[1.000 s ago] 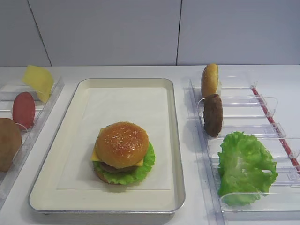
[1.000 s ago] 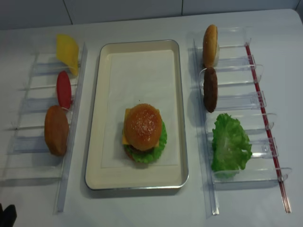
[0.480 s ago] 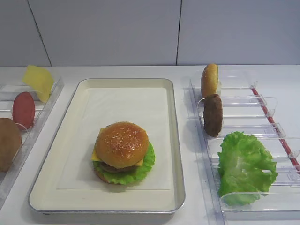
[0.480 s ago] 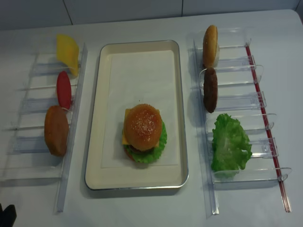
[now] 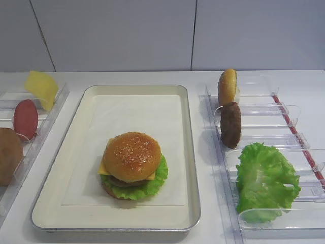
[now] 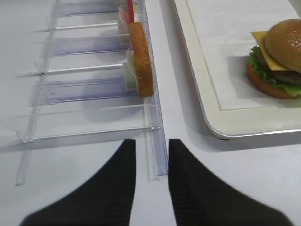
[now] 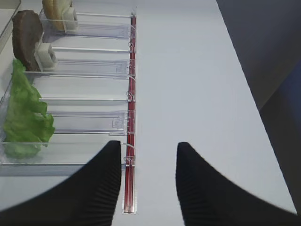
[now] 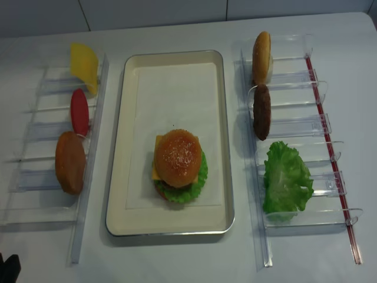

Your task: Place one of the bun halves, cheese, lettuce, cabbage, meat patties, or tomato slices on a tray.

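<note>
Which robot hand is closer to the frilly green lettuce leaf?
Right. The right gripper hovers open beside the ruffled green lettuce in its clear rack. The left gripper is across the tray, by the other rack.

Left-rack bun half (image 5: 9,155) lower in view

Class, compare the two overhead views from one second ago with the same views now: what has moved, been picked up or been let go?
Nothing visibly changed. The assembled burger sits in the same spot on the tray, and the bun half, meat patty and lettuce stand in the right rack as before. Nothing was taken hold of or released in these views.
</note>
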`<state>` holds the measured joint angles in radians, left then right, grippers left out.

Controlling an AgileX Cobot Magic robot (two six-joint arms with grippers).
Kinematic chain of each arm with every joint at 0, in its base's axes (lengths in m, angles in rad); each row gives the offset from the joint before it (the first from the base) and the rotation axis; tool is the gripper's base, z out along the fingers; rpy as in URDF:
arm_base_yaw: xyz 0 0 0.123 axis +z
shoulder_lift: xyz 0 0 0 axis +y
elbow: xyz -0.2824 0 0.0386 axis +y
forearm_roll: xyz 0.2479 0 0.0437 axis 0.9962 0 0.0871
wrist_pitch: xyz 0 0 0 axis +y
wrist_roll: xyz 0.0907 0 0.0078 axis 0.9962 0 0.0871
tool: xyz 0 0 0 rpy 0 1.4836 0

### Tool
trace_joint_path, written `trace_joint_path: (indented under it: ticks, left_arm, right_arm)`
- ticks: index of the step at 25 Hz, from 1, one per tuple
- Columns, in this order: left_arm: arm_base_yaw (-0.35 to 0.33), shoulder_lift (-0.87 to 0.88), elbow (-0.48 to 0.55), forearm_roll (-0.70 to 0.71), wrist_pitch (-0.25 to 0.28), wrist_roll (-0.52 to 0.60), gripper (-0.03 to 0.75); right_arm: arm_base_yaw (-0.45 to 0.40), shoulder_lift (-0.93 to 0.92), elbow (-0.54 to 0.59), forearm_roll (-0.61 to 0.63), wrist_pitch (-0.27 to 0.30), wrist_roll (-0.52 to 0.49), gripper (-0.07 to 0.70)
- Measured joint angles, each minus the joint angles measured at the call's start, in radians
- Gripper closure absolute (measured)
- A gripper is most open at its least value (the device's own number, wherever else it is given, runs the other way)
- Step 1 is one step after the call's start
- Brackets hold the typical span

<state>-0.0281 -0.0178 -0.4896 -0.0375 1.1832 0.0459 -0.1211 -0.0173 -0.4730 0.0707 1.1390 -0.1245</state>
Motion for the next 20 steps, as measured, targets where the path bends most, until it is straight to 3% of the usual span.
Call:
trace_joint_path:
  ticks: [20]
  left_arm:
    - [0.0,0.0,0.0,0.0,0.0,0.0,0.537]
  right_arm:
    - [0.0,0.0,0.0,0.0,0.0,-0.01,0.313]
